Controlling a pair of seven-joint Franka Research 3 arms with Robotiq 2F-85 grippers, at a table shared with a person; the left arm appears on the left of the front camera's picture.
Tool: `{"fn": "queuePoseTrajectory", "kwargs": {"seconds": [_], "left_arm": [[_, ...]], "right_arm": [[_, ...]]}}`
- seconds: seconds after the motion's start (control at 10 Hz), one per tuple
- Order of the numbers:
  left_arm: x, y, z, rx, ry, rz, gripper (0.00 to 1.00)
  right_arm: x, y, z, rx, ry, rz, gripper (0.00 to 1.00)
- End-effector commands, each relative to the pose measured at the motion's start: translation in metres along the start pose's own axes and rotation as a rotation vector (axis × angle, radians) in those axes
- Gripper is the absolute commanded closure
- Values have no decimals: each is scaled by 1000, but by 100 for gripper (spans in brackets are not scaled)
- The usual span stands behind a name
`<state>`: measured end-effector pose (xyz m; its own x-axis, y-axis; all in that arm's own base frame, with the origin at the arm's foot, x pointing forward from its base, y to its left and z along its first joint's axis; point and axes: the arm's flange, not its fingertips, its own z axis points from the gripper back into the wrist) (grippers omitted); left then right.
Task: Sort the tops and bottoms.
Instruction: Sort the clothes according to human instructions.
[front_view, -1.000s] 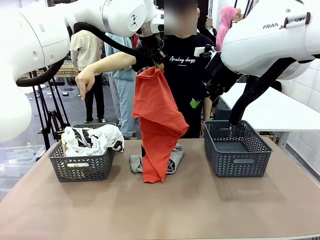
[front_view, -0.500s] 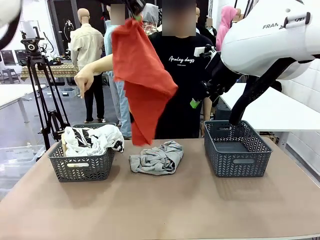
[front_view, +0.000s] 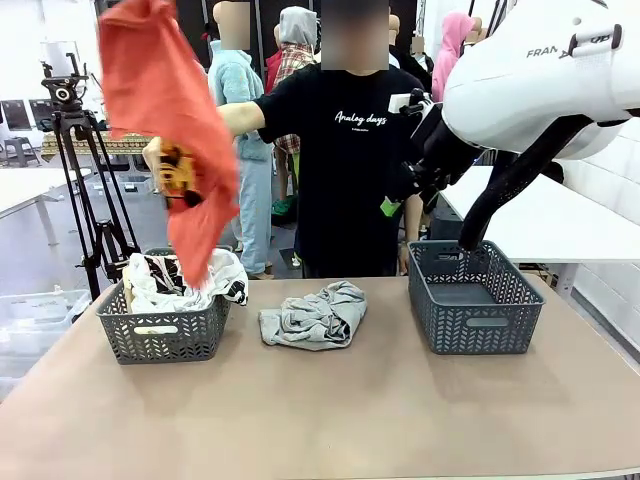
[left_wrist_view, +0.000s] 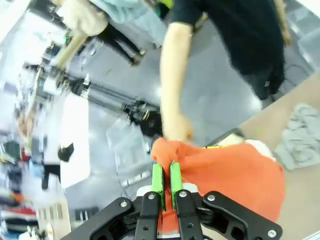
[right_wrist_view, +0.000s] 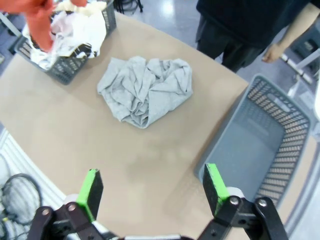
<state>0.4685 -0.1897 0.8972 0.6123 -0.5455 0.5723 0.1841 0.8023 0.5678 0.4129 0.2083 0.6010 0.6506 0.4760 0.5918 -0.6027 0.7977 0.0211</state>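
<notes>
Clenching orange-red garment, L end effector, R end effector released, tan table, tripod

The left lattice basket and the right lattice basket stand well apart on the brown worktop. A tripod stands beyond.

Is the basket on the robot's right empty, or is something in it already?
Empty. In the right wrist view the right basket shows a bare floor, no cloth inside.
</notes>
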Motion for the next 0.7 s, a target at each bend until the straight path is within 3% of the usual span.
{"fn": "queuePoseTrajectory", "kwargs": {"seconds": [0.0,0.1,0.5,0.6], "left_arm": [[-32,-3,14,97,-1,61,100],[0,0,0,0,0,0,100],[-9,-2,-2,22,20,16,100],[-22,-1,-11,19,29,113,100]], "right_arm": [[-5,0,-1,2,10,-3,0],[-5,0,-1,2,10,-3,0],[-5,0,-1,2,10,-3,0],[-5,0,-1,2,10,-3,0]]}}
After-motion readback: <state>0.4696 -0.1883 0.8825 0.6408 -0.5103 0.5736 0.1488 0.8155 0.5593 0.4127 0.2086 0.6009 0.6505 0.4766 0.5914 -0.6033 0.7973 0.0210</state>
